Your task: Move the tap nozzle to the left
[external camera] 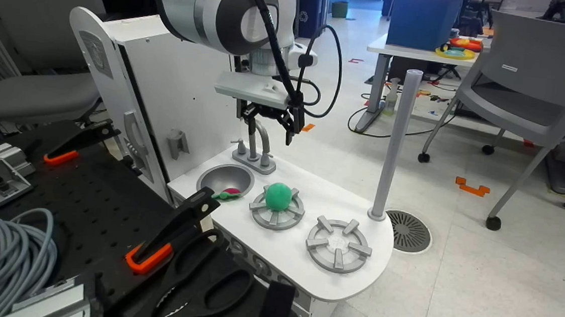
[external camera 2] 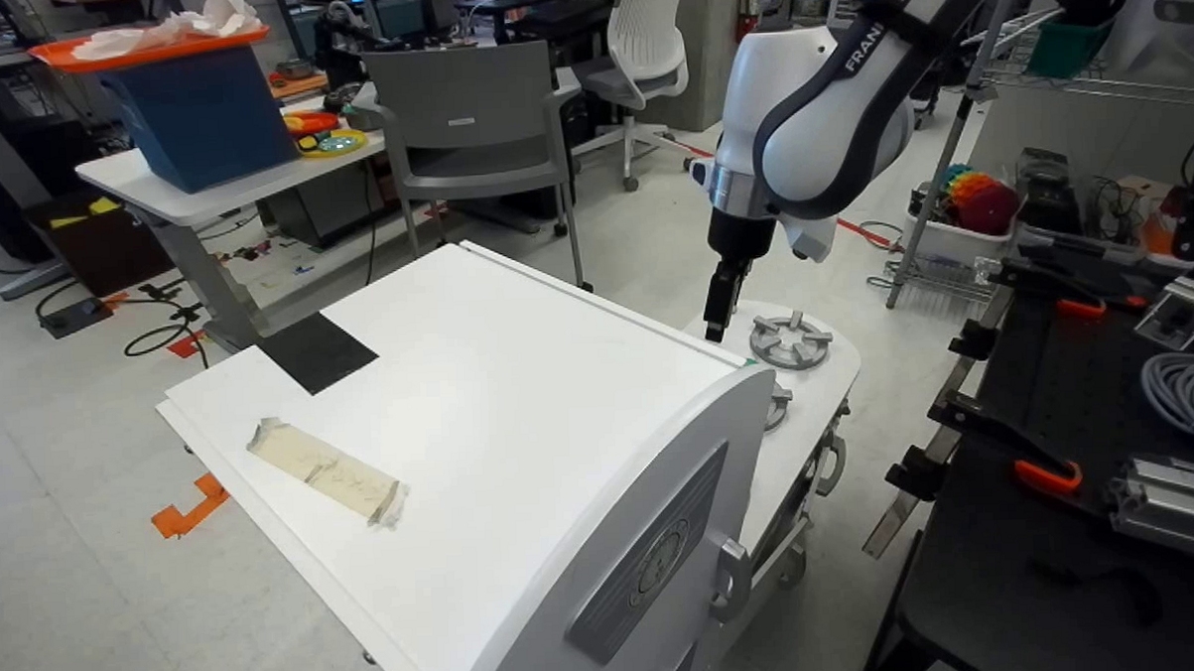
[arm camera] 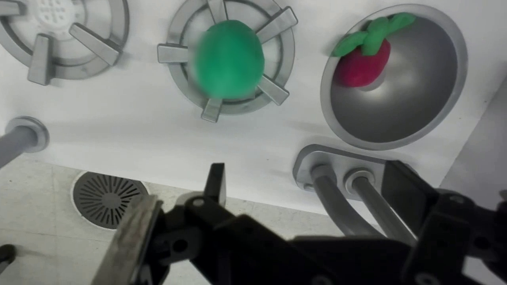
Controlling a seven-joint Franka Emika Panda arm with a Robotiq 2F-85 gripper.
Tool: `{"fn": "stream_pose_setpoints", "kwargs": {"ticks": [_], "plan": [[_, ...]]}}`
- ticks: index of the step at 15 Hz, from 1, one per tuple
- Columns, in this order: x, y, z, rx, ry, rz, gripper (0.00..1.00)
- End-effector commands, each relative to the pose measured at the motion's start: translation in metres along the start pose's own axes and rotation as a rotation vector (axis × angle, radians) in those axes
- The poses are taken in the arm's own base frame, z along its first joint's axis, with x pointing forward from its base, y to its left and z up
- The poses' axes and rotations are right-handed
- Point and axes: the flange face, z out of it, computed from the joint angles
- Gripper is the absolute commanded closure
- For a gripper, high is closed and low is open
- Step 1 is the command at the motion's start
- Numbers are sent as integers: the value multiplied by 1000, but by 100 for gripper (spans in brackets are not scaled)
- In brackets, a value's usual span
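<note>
The tap nozzle (external camera: 264, 138) is a grey arched spout on a base with little side handles beside the sink. Its outlet end hangs over the base's burner-side end. It also shows in the wrist view (arm camera: 340, 206), where its top is hidden behind the gripper body. My gripper (external camera: 270, 136) is open and above the tap base. In the wrist view the gripper (arm camera: 305, 170) has the spout between its spread fingers, closer to the right finger, which covers part of the base. In an exterior view the gripper (external camera 2: 718, 329) shows, but a cabinet hides the tap.
The sink (arm camera: 461, 75) holds a red toy with green leaves (arm camera: 362, 65). A green ball (arm camera: 231, 59) sits on a burner (arm camera: 291, 51). A second burner (external camera: 338, 246) and a tall grey pole (external camera: 397, 142) stand farther along. A white cabinet (external camera: 182, 85) borders the sink end.
</note>
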Motion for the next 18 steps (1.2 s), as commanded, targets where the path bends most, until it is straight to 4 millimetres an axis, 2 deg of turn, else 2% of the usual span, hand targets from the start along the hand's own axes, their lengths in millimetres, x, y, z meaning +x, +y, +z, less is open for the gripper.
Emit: {"fn": "stream_pose_setpoints", "kwargs": {"ticks": [1, 9, 18], "plan": [[16, -2, 21, -8, 49, -101, 0], [20, -17, 57, -8, 74, -320, 0], [31, -49, 69, 37, 242, -559, 0]]}}
